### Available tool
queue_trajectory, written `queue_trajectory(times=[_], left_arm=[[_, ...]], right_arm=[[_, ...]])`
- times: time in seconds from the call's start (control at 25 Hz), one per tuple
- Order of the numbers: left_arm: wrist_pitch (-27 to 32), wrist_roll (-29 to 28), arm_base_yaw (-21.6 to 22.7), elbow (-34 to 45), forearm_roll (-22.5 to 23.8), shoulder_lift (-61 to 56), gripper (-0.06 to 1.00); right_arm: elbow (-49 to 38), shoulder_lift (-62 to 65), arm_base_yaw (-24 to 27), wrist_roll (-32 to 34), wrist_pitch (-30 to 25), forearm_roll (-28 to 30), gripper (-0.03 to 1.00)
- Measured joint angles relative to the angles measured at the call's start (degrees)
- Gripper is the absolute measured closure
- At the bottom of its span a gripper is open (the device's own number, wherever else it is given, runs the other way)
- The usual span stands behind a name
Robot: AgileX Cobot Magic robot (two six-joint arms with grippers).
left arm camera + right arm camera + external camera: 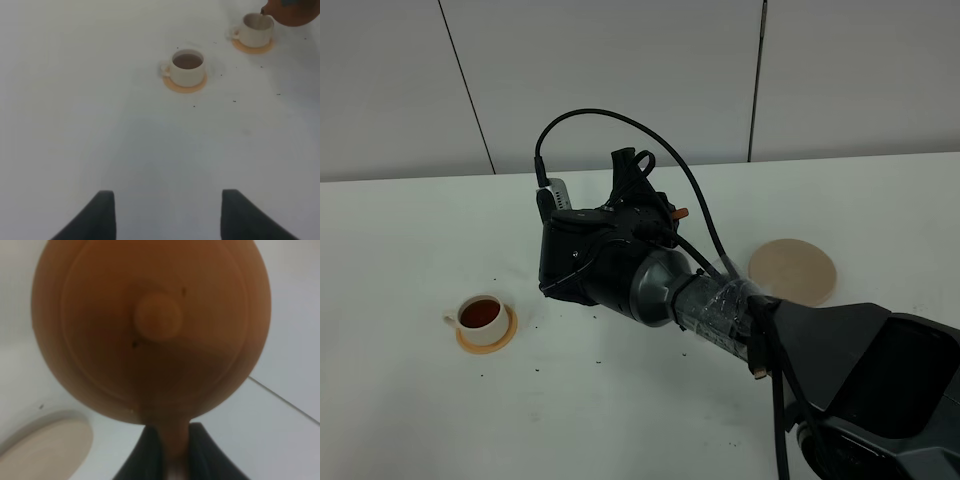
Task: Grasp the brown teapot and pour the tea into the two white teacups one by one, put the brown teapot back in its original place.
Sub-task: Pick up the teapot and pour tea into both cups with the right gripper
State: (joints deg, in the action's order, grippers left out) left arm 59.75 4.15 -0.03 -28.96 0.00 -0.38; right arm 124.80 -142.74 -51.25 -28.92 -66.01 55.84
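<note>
From high up, saw full teacup [482, 314] on counter [400, 230], well apart from right arm [650, 280]. From left wrist, saw left claw [165, 215] spread apart, both cups far ahead, brown teapot [295, 12] just above second teacup [256, 30]. From right wrist, saw right claw [175, 452] clamped on teapot handle, coaster [45, 440] nearby.

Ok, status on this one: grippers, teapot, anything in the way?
Left gripper open, empty. Right gripper shut on brown teapot handle, pot poised at far teacup rim. Near teacup holds tea. Coaster bare, nothing blocking.
</note>
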Motion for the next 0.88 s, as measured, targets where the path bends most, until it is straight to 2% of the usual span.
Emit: queue_trajectory(times=[0.52,0.88], left_arm=[[0.0,0.0,0.0,0.0,0.0,0.0,0.41],[0.0,0.0,0.0,0.0,0.0,0.0,0.41]], right_arm=[[0.0,0.0,0.0,-0.4,1.4,1.8,0.88],[0.0,0.0,0.0,-4.6,1.5,1.9,0.88]])
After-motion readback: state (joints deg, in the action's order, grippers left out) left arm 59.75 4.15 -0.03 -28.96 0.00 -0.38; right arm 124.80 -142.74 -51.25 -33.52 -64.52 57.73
